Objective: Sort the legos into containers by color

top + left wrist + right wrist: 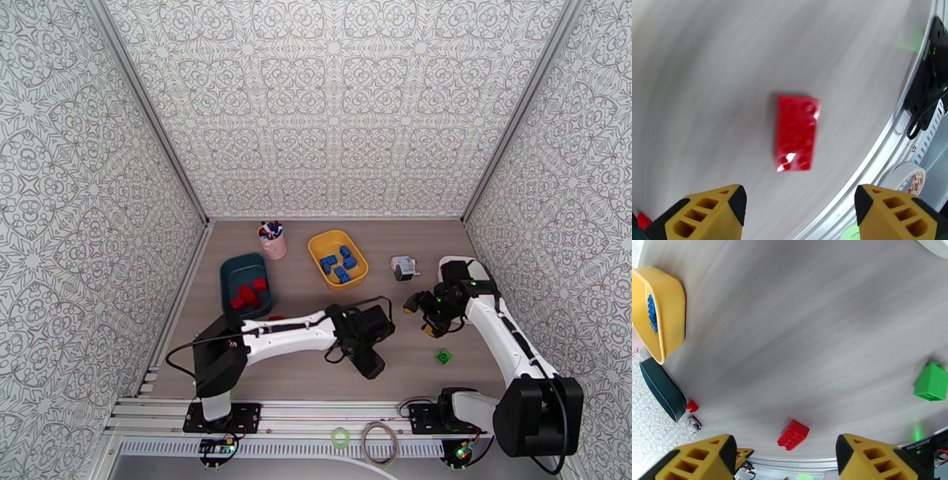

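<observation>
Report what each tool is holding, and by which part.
Nothing is held. The left tool is open, a red brick lying free before it; the right tool is open and empty.

Top camera: high behind my bases (pixel 223 414), tilted down and forward, far off, taking in the whole table (pixel 379 237) to its far edge. Left wrist camera: close, facing almost straight down on a red brick (pixel 796 134) beside the near edge. Right wrist camera: higher, angled toward the table's left side; shares the green brick (pixel 931 382), yellow tray (pixel 667 311) and teal tray (pixel 661 392) with the top camera, the near edge with my left.
</observation>
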